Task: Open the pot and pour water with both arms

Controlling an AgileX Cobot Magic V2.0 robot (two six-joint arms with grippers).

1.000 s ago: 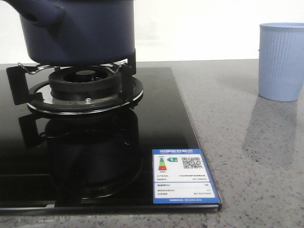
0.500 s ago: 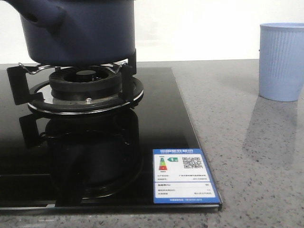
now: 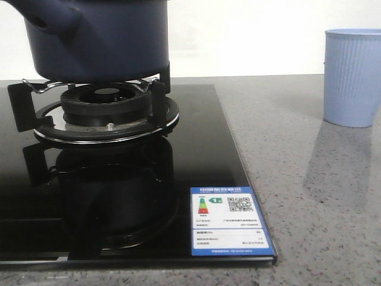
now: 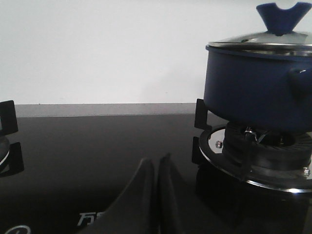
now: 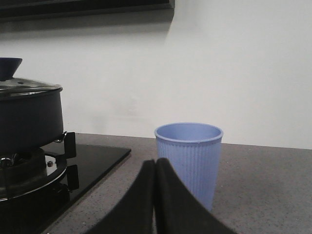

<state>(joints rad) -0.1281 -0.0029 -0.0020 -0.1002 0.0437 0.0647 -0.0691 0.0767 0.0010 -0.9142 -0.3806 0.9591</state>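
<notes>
The dark navy-blue pot sits on the burner grate at the left of the black glass stove; its stubby tube handle points toward me. In the left wrist view the pot wears a shiny lid with a blue knob. It also shows in the right wrist view. My left gripper is shut and empty, low over the stove glass, apart from the pot. My right gripper is shut and empty in front of the light blue ribbed cup. Neither gripper shows in the front view.
The light blue cup stands on the grey speckled counter right of the stove. A blue energy label sits on the stove's front right corner. A second burner grate shows at the edge of the left wrist view. A white wall is behind.
</notes>
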